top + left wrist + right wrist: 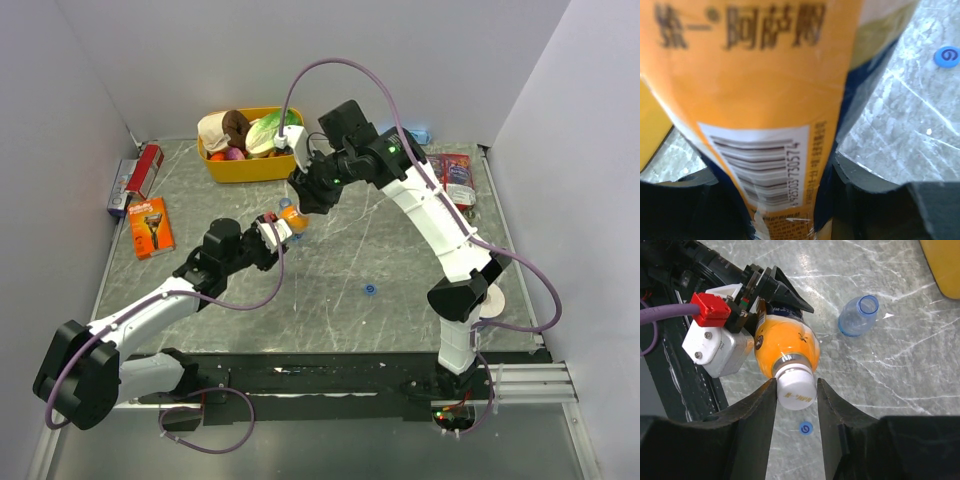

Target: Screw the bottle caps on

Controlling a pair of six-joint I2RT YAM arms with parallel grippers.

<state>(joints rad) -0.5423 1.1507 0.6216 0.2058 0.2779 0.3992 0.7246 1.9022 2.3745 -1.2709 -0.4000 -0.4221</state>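
My left gripper [278, 232] [775, 197] is shut on the body of the orange bottle [293, 222] [765, 90] and holds it tilted above the table. The white cap [796, 386] sits on that bottle's [785, 342] neck. My right gripper [303, 203] [796, 382] is opening around the cap, one finger on each side. The blue cap [370, 290] [946, 56] [805, 428] lies loose on the table. The clear water bottle [858, 316] stands upright with its mouth open, beyond the orange bottle; the top view barely shows it.
A yellow bin [240, 168] [942, 265] of toy food stands at the back. An orange razor pack [150, 227] and a red box [148, 165] lie at the left. A red packet [455, 175] lies at the back right, a white roll [493, 303] by the right arm.
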